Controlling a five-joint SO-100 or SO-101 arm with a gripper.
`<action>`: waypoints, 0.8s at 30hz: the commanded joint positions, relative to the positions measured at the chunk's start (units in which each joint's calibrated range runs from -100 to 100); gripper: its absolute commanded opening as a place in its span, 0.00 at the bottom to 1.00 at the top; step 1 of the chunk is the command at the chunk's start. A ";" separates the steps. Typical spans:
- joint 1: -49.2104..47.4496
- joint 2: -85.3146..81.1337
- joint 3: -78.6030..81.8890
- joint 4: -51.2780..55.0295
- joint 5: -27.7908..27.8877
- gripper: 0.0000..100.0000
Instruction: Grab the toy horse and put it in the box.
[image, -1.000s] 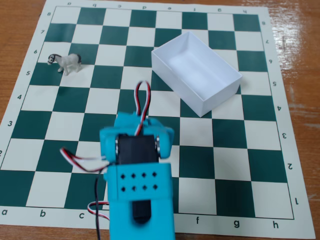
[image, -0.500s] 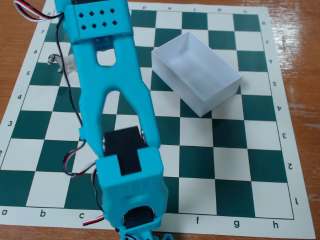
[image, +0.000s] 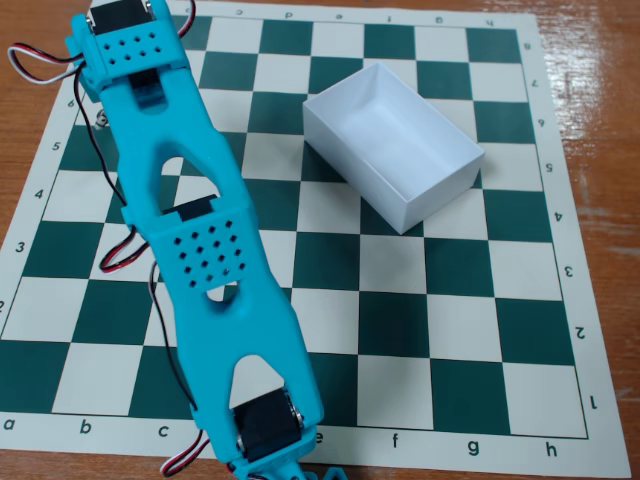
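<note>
The white open box (image: 432, 196) sits on the chessboard's upper right, turned at an angle, with nothing inside. My turquoise arm (image: 195, 250) stretches from the bottom edge up to the top left corner. It lies over the spot on the board's left side where the toy horse stands. Only a small grey-dark bit of the toy horse (image: 101, 119) peeks out at the arm's left edge. The gripper itself does not show; the arm's wrist block (image: 135, 45) with its servo covers that end.
A green and white chessboard mat (image: 450, 330) covers a wooden table (image: 600, 100). Red, white and black servo wires (image: 120, 255) loop out on the arm's left side.
The arm has reached further toward the upper left and flattened out. It now covers nearly all of the horse, which stood fully in view a second ago. The box has not moved.
</note>
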 joint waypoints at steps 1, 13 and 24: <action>0.63 3.63 -6.50 -1.54 1.45 0.35; 1.84 16.28 -14.60 -9.76 3.11 0.35; -1.30 20.35 -17.79 -14.58 2.13 0.35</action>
